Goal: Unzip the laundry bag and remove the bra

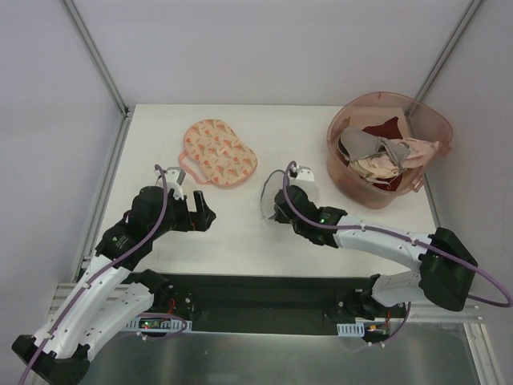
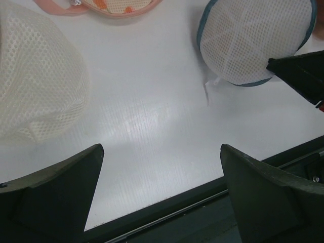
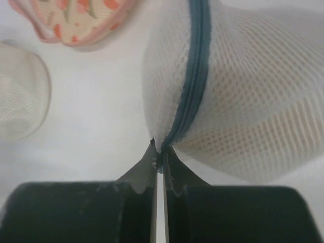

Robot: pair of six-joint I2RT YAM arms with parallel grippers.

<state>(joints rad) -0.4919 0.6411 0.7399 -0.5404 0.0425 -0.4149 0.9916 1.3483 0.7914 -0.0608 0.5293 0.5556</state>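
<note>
Found right gripper (image 3: 161, 152) pinched shut on near end of zipper (image 3: 195, 76); laundry bag (image 3: 253, 101) mid-table at its 12 o'clock. Found left gripper (image 2: 161, 147) gaping, empty, at bag's 9 o'clock. Saw no bra. Judged bag being lifted, not unzipped; next, carry bag over to open left gripper.

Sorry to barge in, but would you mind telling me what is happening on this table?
The right arm has its jaws shut on the end of the dark zipper of the white mesh laundry bag, which looks zipped closed. The left arm hovers nearby with jaws open, holding nothing. The pink pouch and the tub of garments sit at the back, away from both arms.
</note>
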